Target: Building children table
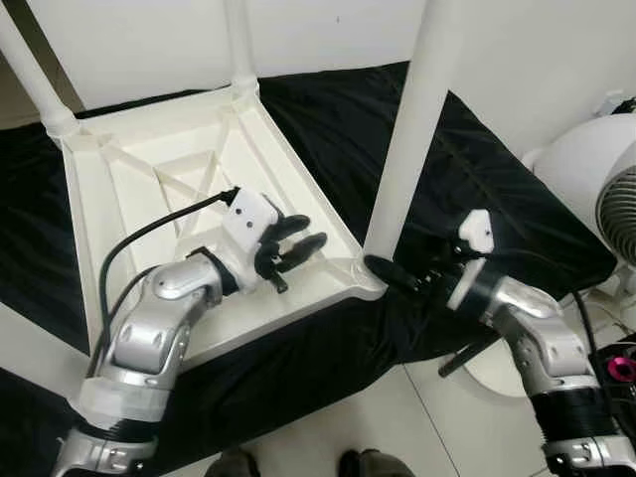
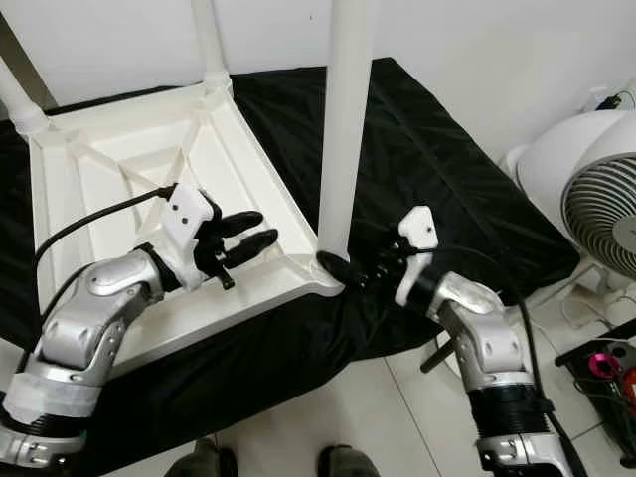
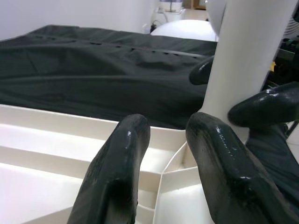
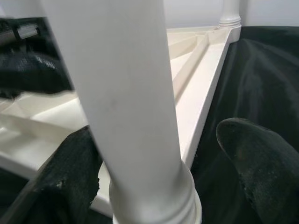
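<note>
Two right gripper (image 2: 343, 268) fingers straddle the corner leg (image 2: 343, 129) base; left gripper (image 2: 248, 237) open over tabletop (image 2: 109, 169) rim

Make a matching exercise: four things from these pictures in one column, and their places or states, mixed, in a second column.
1. tabletop
2. near leg
3. left gripper
4. fan

a. stands on the floor at the robot's right
b. open, over the tabletop
c. lies upside down on black cloth
d. between the right gripper's fingers

Pairs: 1-c, 2-d, 3-b, 4-a
</note>
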Motion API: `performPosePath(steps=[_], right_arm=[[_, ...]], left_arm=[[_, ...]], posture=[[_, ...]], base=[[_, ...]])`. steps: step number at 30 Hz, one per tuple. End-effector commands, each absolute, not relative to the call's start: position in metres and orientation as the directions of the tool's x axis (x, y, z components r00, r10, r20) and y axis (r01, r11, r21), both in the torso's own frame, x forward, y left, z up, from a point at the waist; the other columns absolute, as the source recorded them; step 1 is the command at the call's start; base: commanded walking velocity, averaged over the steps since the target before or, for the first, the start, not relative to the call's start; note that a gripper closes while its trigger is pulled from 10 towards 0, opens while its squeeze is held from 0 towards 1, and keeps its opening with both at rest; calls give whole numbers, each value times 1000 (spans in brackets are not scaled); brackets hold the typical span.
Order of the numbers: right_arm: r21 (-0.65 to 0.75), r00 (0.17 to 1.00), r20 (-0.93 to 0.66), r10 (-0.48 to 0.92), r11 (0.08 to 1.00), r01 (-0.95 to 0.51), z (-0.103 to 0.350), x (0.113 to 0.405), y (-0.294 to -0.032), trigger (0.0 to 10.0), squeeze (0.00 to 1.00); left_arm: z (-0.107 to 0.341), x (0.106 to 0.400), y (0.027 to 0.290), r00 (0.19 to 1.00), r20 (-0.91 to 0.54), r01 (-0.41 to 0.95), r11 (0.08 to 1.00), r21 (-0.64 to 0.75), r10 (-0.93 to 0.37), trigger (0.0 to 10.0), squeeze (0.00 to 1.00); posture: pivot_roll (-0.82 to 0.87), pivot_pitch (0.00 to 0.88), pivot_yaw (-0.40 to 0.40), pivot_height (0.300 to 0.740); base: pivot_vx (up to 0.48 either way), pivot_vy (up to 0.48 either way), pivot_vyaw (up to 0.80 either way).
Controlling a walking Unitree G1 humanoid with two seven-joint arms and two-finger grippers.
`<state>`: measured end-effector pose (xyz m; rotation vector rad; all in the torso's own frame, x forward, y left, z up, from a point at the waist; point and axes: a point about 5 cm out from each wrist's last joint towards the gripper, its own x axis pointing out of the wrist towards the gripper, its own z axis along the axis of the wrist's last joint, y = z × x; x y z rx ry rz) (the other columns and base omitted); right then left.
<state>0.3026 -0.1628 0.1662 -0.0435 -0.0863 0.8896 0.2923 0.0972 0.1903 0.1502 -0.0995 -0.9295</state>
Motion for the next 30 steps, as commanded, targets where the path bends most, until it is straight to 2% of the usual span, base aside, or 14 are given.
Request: performPosePath(steps=[1,5,11,15,21,24,25,26,27,28,30], right_arm=[[-85,656,43,754,657,-749,163,315,-158,10000,0],[-95,710,43,703,711,-697,160,326,-158,10000,0],[-109,793,66,606,794,-598,161,336,-174,10000,0],[-105,791,65,609,792,-601,159,335,-176,10000,0],[-146,763,72,643,763,-630,154,327,-166,10000,0],[-149,763,76,642,764,-628,154,327,-166,10000,0],[-165,759,75,646,759,-630,154,327,-165,4353,0],[-165,759,75,646,759,-630,154,327,-165,4353,0],[-175,758,75,648,757,-629,153,327,-164,1608,0],[-187,756,81,649,755,-628,153,327,-163,0,0],[-197,757,84,648,756,-624,154,327,-162,0,0]], left_arm=[[190,296,84,584,25,796,578,181,-811,10000,0],[194,298,74,582,45,796,580,173,-812,10000,0],[189,293,67,608,44,782,607,141,-793,10000,0],[186,290,65,618,35,777,617,122,-785,10000,0],[176,286,76,694,16,718,694,50,-720,10000,0],[176,286,78,702,20,710,702,49,-712,10000,0],[176,285,79,705,22,707,705,45,-709,10000,0],[176,285,79,705,22,707,705,45,-709,10000,0],[176,284,79,701,19,711,701,52,-713,10000,0],[174,280,77,694,11,718,693,63,-720,10000,0],[174,278,77,691,10,721,690,63,-723,10000,0]], posture=[[-105,123,-3,740],[-103,125,-3,740],[-97,123,6,740],[-97,118,10,740],[-86,104,7,740],[-86,104,7,740],[-82,101,2,740],[-82,101,2,740],[-81,101,1,740],[-81,99,2,740],[-82,98,1,740]], base=[[0,0,0],[0,0,0],[0,0,0],[0,0,0],[0,0,0],[0,0,0],[0,0,0],[0,0,0],[0,0,0],[0,0,0],[0,0,0]])
